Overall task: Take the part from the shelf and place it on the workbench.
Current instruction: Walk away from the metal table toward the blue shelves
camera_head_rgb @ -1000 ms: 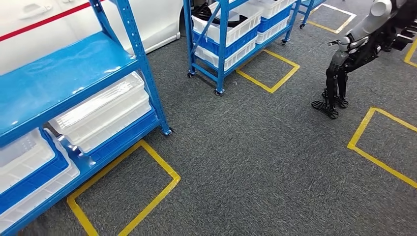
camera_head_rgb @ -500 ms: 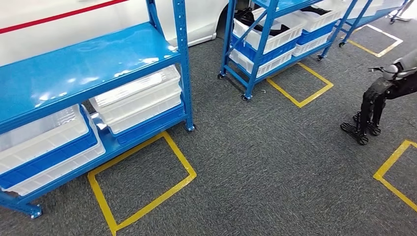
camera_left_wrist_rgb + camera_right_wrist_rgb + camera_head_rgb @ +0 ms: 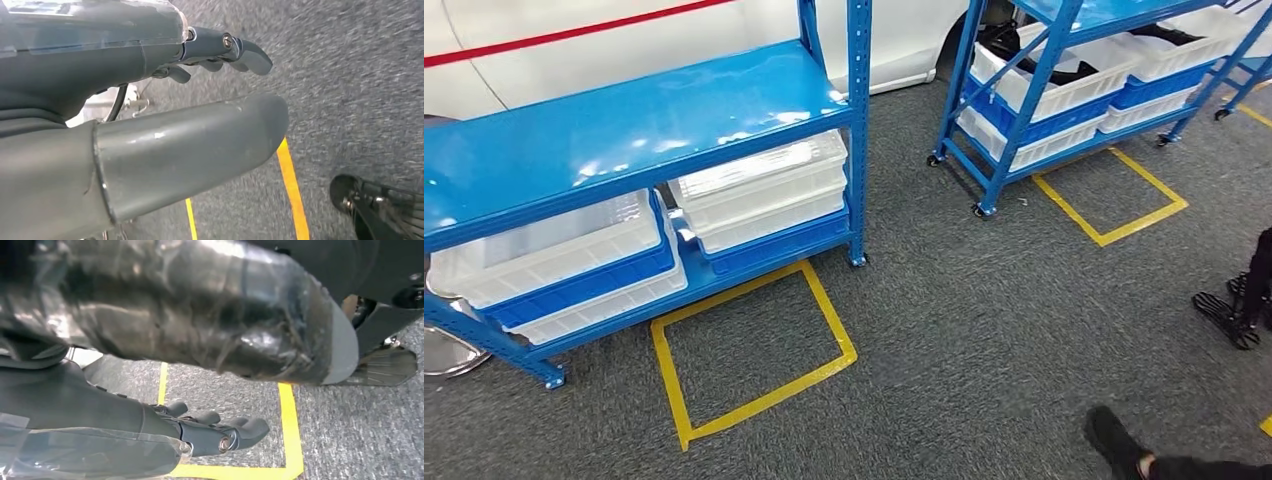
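Change: the whole head view is sliding sideways compared with 1 s ago, so the camera is turning, not the things; the near shelf is now coming fully into the picture.
Meaning: in my judgement the robot is still walking and turning toward a shelf; the picking step is not yet begun.
Left hand: it is hanging over the grey carpet, the fingers lying straight and apart from the thumb, holding nothing.
Right hand: it is also hanging low above a yellow floor line, fingers loosely extended, nothing in them.
Part: I cannot tell which one it is; dark objects are lying in a white bin on the far shelf, at its lower level.
Near shelf: white bins are sitting on the lower level; the top board is bare.
Workbench: not to be seen here.
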Controlling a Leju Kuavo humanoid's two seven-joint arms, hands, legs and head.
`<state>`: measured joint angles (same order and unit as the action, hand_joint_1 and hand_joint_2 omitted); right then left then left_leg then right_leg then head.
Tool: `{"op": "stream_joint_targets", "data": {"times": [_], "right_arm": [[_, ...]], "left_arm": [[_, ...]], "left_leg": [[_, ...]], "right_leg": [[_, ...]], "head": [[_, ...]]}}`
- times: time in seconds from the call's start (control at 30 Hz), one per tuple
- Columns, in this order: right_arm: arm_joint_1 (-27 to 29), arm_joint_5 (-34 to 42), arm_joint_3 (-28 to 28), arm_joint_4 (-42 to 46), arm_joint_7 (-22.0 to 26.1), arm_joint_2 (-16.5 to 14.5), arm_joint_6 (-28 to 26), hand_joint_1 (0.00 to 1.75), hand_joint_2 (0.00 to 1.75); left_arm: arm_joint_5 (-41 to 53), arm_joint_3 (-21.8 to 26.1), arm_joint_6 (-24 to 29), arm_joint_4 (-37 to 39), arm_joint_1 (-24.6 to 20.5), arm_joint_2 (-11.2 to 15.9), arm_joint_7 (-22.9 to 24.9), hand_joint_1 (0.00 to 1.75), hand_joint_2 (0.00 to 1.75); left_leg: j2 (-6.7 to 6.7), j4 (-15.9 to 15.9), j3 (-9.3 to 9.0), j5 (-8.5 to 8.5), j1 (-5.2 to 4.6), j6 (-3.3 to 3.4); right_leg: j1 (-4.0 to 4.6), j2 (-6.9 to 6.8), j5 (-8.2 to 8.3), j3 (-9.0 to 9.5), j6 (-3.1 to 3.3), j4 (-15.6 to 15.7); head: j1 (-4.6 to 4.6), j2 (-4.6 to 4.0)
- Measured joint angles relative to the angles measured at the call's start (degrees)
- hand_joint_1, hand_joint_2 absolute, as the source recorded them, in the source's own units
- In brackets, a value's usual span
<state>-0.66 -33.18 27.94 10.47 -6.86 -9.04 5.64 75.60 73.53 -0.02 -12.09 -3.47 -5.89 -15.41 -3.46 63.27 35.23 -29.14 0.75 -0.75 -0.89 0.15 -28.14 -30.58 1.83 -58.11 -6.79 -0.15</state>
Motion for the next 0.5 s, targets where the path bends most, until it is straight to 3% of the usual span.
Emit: {"op": "stream_joint_targets", "data": {"times": [0.07,0.1,0.13,0.17,0.27,0.33,0.4,0.43,0.5], "right_arm": [[0.22,0.00,0.02,-0.01,0.00,0.01,0.00,0.00,0.00],[0.27,0.00,0.03,-0.02,0.00,0.01,0.00,0.00,0.00],[0.30,0.00,0.03,-0.02,0.00,0.01,0.00,0.00,0.00],[0.29,0.00,0.04,-0.02,0.00,0.01,0.00,0.00,0.00],[0.23,0.00,0.04,-0.02,0.00,0.02,0.00,0.00,0.00],[0.11,0.00,0.05,-0.02,0.00,0.03,0.00,0.00,0.00],[-0.22,0.00,0.06,-0.01,0.00,0.04,-0.02,0.00,0.00],[-0.34,0.00,0.06,-0.01,-0.01,0.05,-0.05,0.00,0.00],[-0.23,0.11,0.09,0.01,0.06,0.07,-0.52,0.00,0.00]], "left_arm": [[0.00,0.00,0.01,0.00,-0.15,-0.02,0.00,0.00,0.00],[0.00,0.00,0.01,0.00,-0.14,-0.02,0.00,0.00,0.00],[0.01,0.00,0.01,0.00,-0.08,-0.03,0.00,0.00,0.00],[0.01,0.00,0.00,0.00,0.00,-0.03,0.00,0.00,0.00],[0.02,0.00,0.01,0.00,-0.03,-0.03,-0.02,0.00,0.00],[0.03,-0.01,0.01,0.00,-0.08,-0.03,-0.06,0.00,0.00],[0.11,-0.02,-0.01,0.00,0.10,-0.05,-0.18,0.00,0.00],[0.15,-0.03,-0.03,0.00,0.15,-0.12,-0.29,0.00,0.00],[0.13,-0.05,-0.09,0.00,0.02,-0.26,-0.55,0.00,0.00]], "left_leg": [[2.15,7.35,3.47,-3.61,-0.02,-0.29],[2.56,9.95,4.61,-4.37,0.02,-0.44],[2.83,10.58,4.74,-4.04,0.08,-0.57],[3.20,8.90,3.70,-2.70,0.14,-0.62],[6.07,-2.13,-2.31,1.66,0.03,-0.16],[6.88,-4.76,-3.51,1.94,-0.33,0.47],[5.75,-5.01,-3.40,2.23,-0.34,1.18],[5.22,-5.32,-3.47,2.46,-0.20,1.60],[4.35,-5.87,-3.69,3.01,0.15,2.37]], "right_leg": [[0.20,-1.63,-0.06,-0.08,0.35,0.00],[0.25,-2.46,-0.14,-0.12,0.37,-0.08],[0.28,-3.26,-0.25,-0.14,0.34,-0.17],[0.27,-4.02,-0.40,-0.12,0.24,-0.30],[0.40,-5.95,-1.05,0.22,-0.46,-0.79],[0.61,-6.94,-1.32,0.48,-1.11,-0.90],[0.60,-7.65,-1.43,0.80,-1.78,-0.81],[0.49,-6.86,-1.88,0.84,-2.13,-1.20],[0.17,-3.57,-4.56,-0.62,-2.69,-4.93]], "head": [[0.01,0.00],[0.01,0.00],[0.01,0.00],[0.01,0.00],[0.00,0.00],[0.00,0.00],[0.01,0.00],[-0.01,0.00],[-0.03,0.00]]}}
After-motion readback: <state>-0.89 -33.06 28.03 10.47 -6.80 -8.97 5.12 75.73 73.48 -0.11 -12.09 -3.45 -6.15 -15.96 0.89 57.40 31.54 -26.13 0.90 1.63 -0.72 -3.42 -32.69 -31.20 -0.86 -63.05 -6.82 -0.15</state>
